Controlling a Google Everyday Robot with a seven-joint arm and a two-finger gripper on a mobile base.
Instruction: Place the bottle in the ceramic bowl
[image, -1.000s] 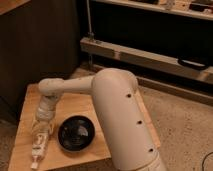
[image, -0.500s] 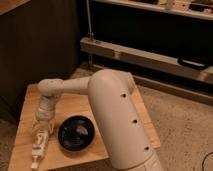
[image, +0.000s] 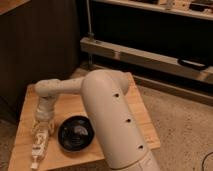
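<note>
A: Where is the end effector?

B: Low over the left part of the wooden tabletop, pointing downward at the end of the white arm. The arm's thick near segment fills the middle of the view, and a thinner link bends back toward the left.

A: Clenched or released?

B: Released, as far as I can see. Its fingers stand apart at the far end of the bottle. I cannot tell whether they touch it.

A: And the bottle itself?

B: It lies on its side on the tabletop, lengthwise toward the near edge, with its pale label facing up. Its near end sits close to the front left edge of the wood. It is not lifted.

A: The ceramic bowl?

B: Just to the right of the bottle, black and glossy, sitting upright on the wood. The bottle is beside it, not inside. The bowl's right side tucks against the big arm segment.

A: Anything around the tabletop?

B: Speckled floor to the right, and a long metal rail behind.
</note>
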